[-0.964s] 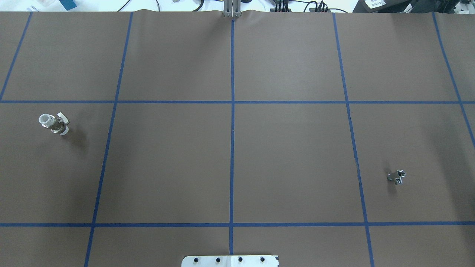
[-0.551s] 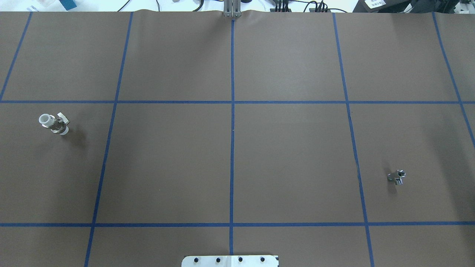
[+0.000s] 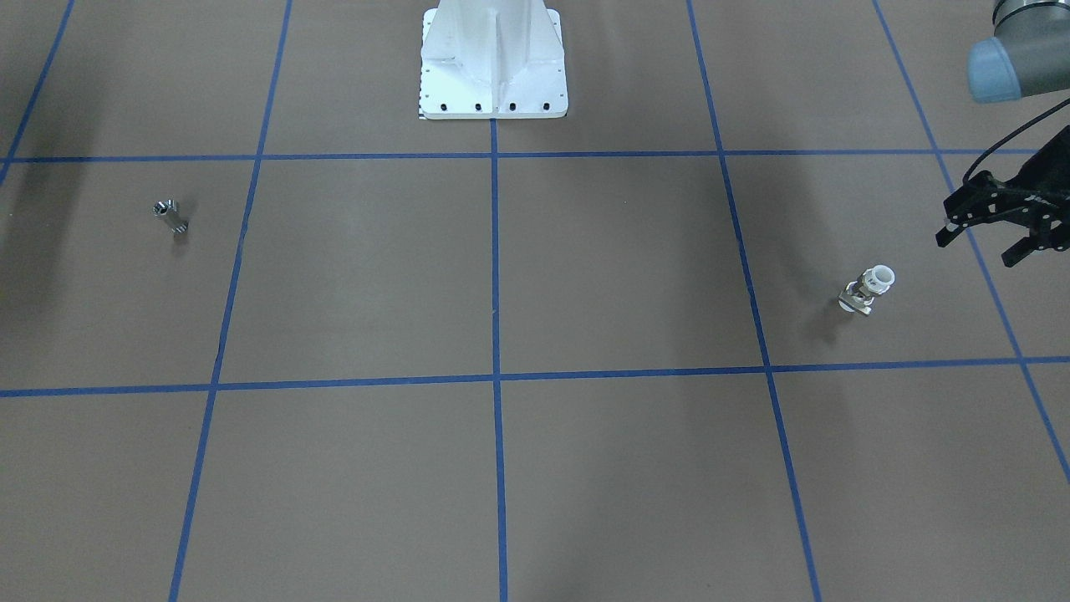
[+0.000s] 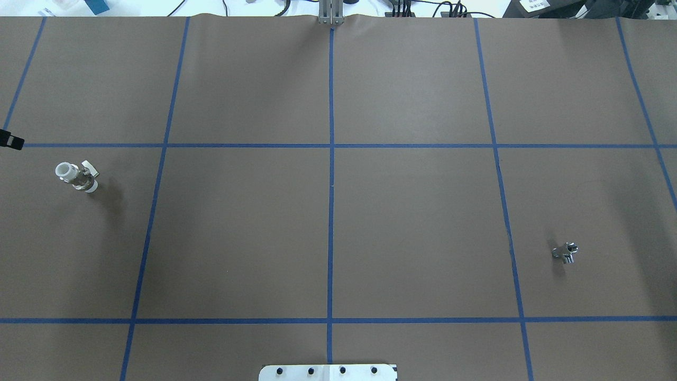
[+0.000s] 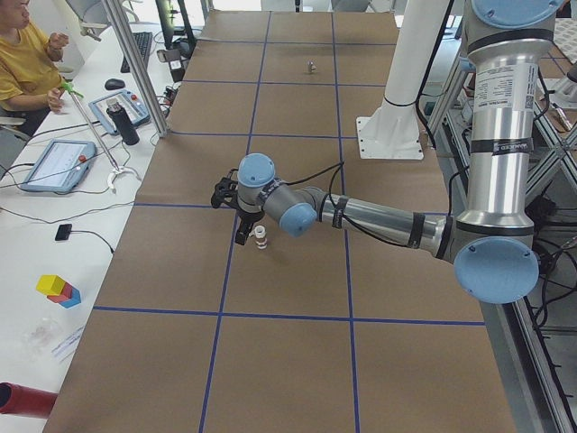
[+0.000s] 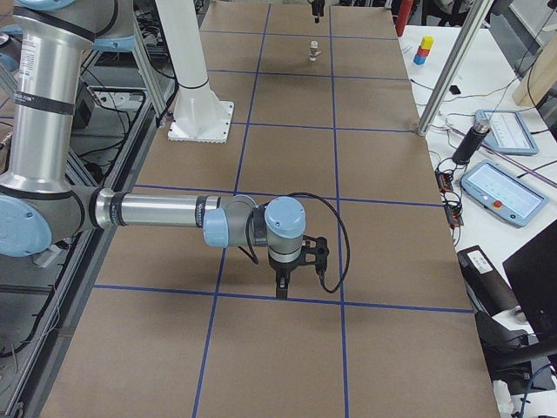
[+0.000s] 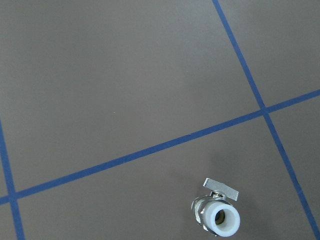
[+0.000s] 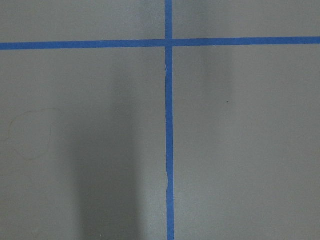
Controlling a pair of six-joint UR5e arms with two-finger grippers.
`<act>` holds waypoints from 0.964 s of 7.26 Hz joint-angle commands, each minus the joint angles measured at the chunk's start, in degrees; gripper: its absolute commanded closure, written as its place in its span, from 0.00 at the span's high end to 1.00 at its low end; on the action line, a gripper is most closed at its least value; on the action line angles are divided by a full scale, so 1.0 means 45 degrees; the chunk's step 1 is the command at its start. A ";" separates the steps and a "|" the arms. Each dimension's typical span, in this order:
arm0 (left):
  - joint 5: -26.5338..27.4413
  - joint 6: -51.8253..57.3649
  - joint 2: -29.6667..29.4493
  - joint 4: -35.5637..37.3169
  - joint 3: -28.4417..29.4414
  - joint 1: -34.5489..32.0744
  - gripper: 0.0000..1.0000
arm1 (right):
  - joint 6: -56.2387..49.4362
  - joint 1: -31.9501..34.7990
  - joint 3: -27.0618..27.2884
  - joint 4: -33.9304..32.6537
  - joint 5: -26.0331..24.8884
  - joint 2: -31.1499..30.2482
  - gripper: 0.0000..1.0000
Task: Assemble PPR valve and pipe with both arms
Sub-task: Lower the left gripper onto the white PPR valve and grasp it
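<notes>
The PPR valve (image 4: 76, 177) stands on the brown table at my left, white collar up; it also shows in the front view (image 3: 869, 288), the left wrist view (image 7: 217, 212) and the left side view (image 5: 260, 236). My left gripper (image 3: 980, 247) is open and empty, hovering beside the valve, apart from it; only its tip (image 4: 10, 141) shows at the overhead view's left edge. The pipe (image 4: 566, 252) lies alone at my right, also in the front view (image 3: 171, 216). My right gripper (image 6: 282, 283) shows only in the right side view, over the table; it is open.
The white bolted pedestal (image 3: 493, 58) stands at the table's near middle edge. Blue tape lines (image 4: 330, 185) divide the brown cover. A person (image 5: 22, 63), tablets and a metal post (image 5: 135, 63) are along the far side.
The tip of my left gripper has come into the overhead view at its left edge. The valve and the pipe have not moved.
</notes>
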 commanded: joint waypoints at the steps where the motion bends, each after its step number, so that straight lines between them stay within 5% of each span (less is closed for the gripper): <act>1: 0.1775 -0.1651 -0.0105 -0.0017 -0.0025 0.1691 1.00 | 0.0000 0.0000 0.0000 -0.0008 0.0000 0.0019 1.00; 7: 0.2642 -0.2010 -0.0281 -0.0017 0.0480 0.3104 1.00 | 0.0000 -0.0019 0.0000 -0.0008 0.0000 0.0019 1.00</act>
